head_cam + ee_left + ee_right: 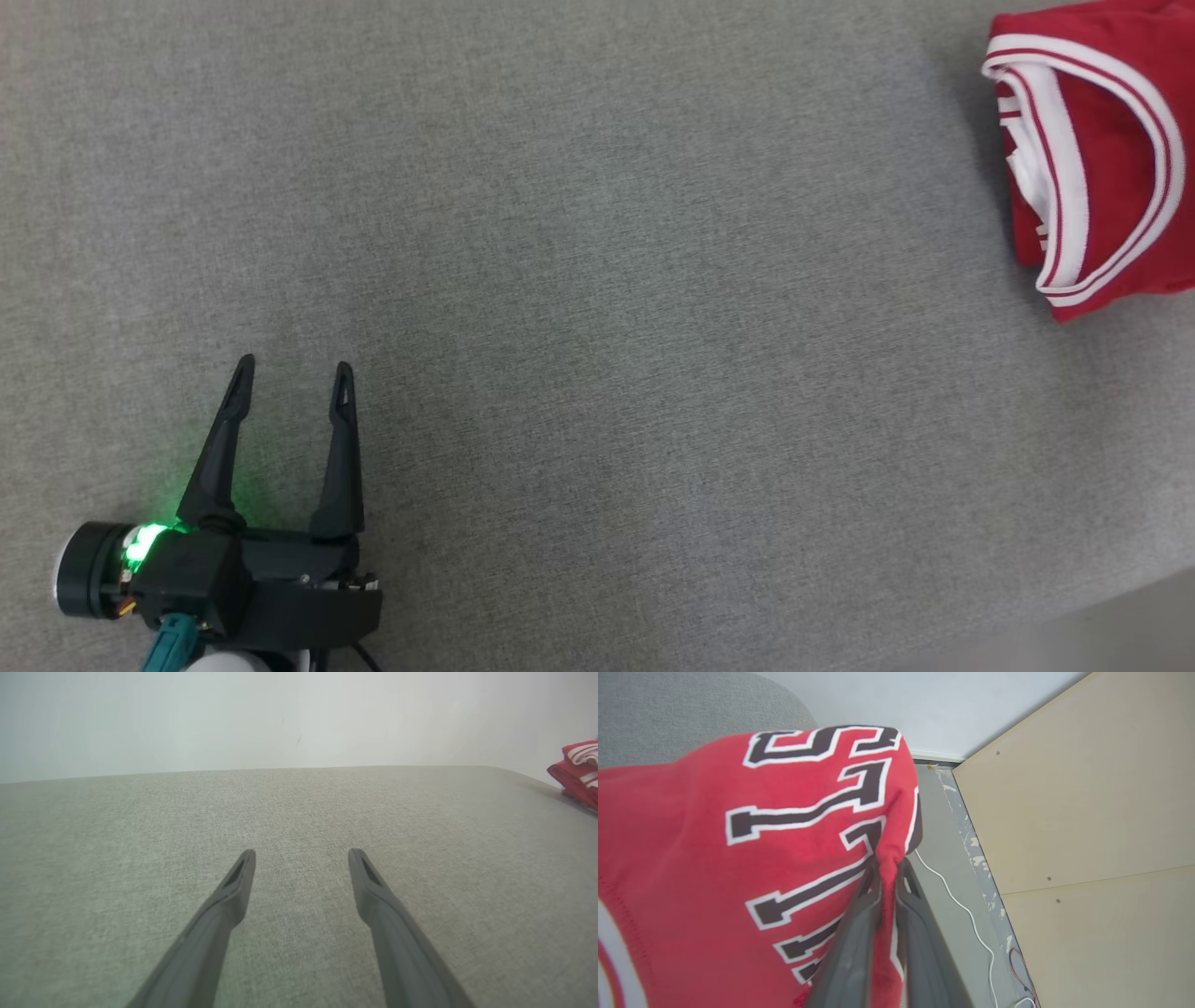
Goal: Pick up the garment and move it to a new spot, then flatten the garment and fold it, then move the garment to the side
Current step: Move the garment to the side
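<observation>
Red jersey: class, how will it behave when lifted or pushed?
Probably floppy: the jersey bunches where the right gripper pinches it. Likely light, since the cloth looks thin there. Pushed, it would probably crumple, being loosely folded.

We see on the left gripper [294, 364] 2 long black fingers [220, 448], each tapering to a point with a narrow slot near the tip. They join a blocky black housing [252, 583], beside a dark round wrist joint [89, 569] with a green light [145, 541], a teal connector [173, 644] and a black cable [364, 658]. The right gripper [889, 864] has 2 dark grey fingers, slotted alike.
</observation>
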Tool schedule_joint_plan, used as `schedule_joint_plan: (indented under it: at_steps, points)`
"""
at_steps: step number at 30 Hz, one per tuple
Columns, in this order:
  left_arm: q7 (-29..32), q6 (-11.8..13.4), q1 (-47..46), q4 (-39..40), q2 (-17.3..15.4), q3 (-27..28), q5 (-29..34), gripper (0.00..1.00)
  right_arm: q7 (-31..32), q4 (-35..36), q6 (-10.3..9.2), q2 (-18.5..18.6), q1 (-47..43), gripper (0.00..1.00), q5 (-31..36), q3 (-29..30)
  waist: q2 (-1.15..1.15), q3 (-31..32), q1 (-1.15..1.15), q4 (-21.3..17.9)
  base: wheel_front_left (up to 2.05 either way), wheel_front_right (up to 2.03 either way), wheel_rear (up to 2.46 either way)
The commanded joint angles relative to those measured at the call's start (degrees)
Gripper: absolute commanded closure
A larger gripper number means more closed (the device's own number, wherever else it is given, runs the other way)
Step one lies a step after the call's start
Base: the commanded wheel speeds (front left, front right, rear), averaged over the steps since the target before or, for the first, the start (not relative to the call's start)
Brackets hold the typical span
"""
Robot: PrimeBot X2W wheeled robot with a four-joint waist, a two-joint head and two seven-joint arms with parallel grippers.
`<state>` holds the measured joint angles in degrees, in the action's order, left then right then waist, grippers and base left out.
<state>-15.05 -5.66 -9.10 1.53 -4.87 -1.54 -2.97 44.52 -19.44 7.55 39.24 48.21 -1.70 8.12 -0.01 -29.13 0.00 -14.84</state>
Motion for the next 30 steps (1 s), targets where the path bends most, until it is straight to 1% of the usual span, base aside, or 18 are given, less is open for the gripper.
schedule_joint_plan:
  at_steps: [1, 2, 3, 4, 5, 6, 8, 11, 13, 16, 21, 24, 28, 30]
  points:
    - [-0.1, -0.2, -0.9, -0.2, -0.5, -0.1, 0.2, 0.00, -1.6, -0.7, -0.12, -0.1, -1.0, 1.00, 1.5, 0.9, 0.01, -0.8, 0.00, 0.6, 0.00, 0.00, 0.00]
    - [-0.1, -0.3, -1.0, -0.3, -0.5, -0.2, 0.3, 0.00, -3.0, -1.4, -0.13, 0.0, -1.3, 1.00, 2.5, 1.9, 0.01, -0.9, 0.00, 0.8, 0.00, 0.00, 0.00]
    - [-0.1, -0.3, -1.1, -0.3, -0.5, -0.3, 0.3, 0.00, -4.0, -2.1, -0.13, -0.3, -1.7, 0.95, 3.4, 2.9, 0.01, -0.9, 0.00, 1.0, 0.00, 0.00, 0.00]
    - [-0.1, -0.4, -1.1, -0.2, -0.5, -0.4, 0.4, 0.00, -5.0, -3.2, -0.12, -0.5, -2.3, 0.61, 4.3, 4.0, 0.01, -0.9, 0.00, 1.2, 0.00, 0.00, 0.00]
    - [-0.1, -0.5, -1.0, -0.1, -0.5, -0.4, 0.5, 0.00, -6.3, -4.0, -0.12, -0.7, -2.7, 0.51, 5.2, 4.9, 0.01, -0.9, 0.00, 1.3, 0.00, 0.00, 0.00]
    - [-0.1, -0.5, -0.9, -0.1, -0.5, -0.5, 0.6, 0.00, -7.7, -4.4, -0.12, -1.1, -2.6, 0.00, 6.1, 5.8, 0.01, -0.8, 0.00, 1.4, 0.00, 0.00, 0.00]
    - [-0.1, -0.5, -0.4, -0.2, -0.6, -0.5, 0.6, 0.00, -9.8, -5.1, -0.12, -1.9, -2.7, 0.00, 8.2, 6.8, 0.01, -0.4, 0.00, 1.5, 0.00, 0.00, 0.00]
    - [-0.1, -0.5, 0.1, -0.5, -0.6, -0.3, 0.6, 0.00, -14.8, -5.0, -0.12, -2.4, -3.2, 0.00, 11.2, 7.6, 0.01, 0.8, 0.00, 1.6, 0.00, 0.00, 0.00]
    - [-0.1, -0.1, 0.2, -0.4, -0.2, -0.2, 0.2, 0.00, -19.7, -4.6, -0.12, -4.0, -3.6, 0.00, 11.1, 7.9, 0.01, 2.1, 0.00, 1.7, 0.00, 0.00, 0.00]
    - [-0.1, 0.0, 0.8, -0.8, 0.3, -0.2, -0.3, 0.00, -25.6, -3.9, -0.12, -7.2, -5.2, 0.00, 10.1, 6.7, 0.01, 4.7, 0.00, 1.8, 0.00, 0.00, 0.00]
    - [-0.1, 0.3, 2.5, -1.5, 1.0, -0.2, -1.6, 0.00, -33.1, -0.2, -0.12, -12.9, -11.1, 0.00, 6.8, 4.0, 0.01, 10.5, 0.00, 2.7, 0.00, 0.00, 0.00]
    - [-0.1, 0.3, 4.2, -1.2, 1.3, 0.3, -2.7, 0.00, -36.3, 3.0, -0.12, -16.1, -15.7, 0.00, 3.6, 2.4, 0.01, 13.8, 0.00, 3.4, 0.00, 0.00, 0.00]
    - [-0.1, 0.9, 6.6, -2.6, 1.8, 1.3, -5.4, 0.00, -40.7, 7.8, -0.13, -22.7, -23.1, 0.00, -3.2, 2.4, 0.01, 18.0, 0.00, 4.7, 0.00, 0.00, 0.00]
    - [-0.1, 1.2, 7.4, -3.9, 1.9, 1.5, -6.5, 0.00, -42.7, 9.2, -0.13, -23.8, -27.3, 0.00, -5.0, 1.1, 0.01, 19.8, 0.00, 5.7, 0.00, 0.00, 0.00]
